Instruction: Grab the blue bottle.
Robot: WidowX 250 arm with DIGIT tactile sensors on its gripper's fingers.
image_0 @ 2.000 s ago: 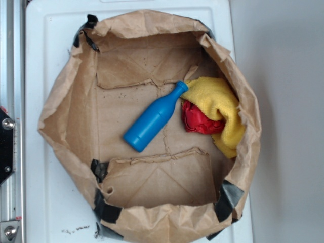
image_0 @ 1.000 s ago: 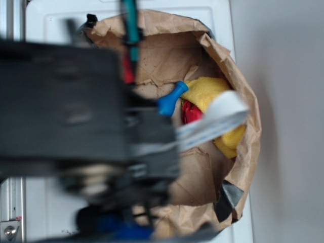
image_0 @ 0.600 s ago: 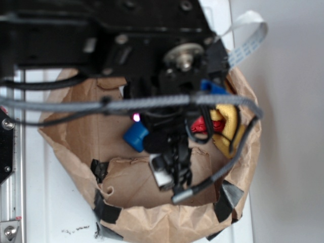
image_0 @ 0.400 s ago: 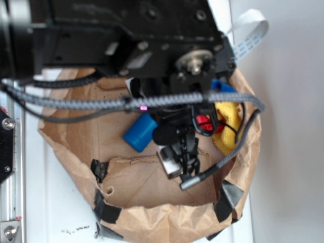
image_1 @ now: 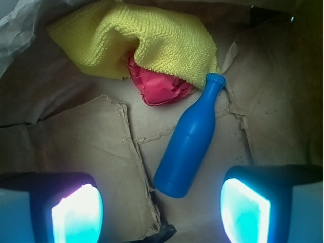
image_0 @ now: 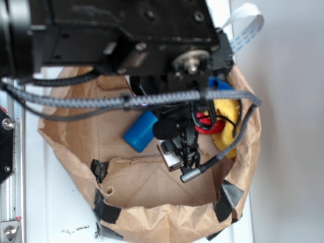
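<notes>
Brown paper lines everything down here, a wide-mouthed paper bag point(image_0: 71, 136) sitting on a white table point(image_0: 35, 197), and on its creased floor lies the blue bottle point(image_1: 188, 142), flat on its side with its cap touching the edge of a yellow cloth point(image_1: 152, 40). A crumpled red cloth point(image_1: 157, 83) is tucked under that yellow one, just beside the bottle's neck but apart from its body. Two seconds ago the bag stood open with nothing over it; since then the black arm point(image_0: 116, 35) has swung in from the left and now hangs over the bag, hiding all but the bottle's base point(image_0: 142, 130) from above. The bottle itself has not shifted. The gripper point(image_1: 161, 210) is spread wide, one glowing finger point(image_1: 76, 212) on each side of the bottle's base and above it, touching nothing. To my eye it is lined up, and what remains is to sink lower and close across the body.
</notes>
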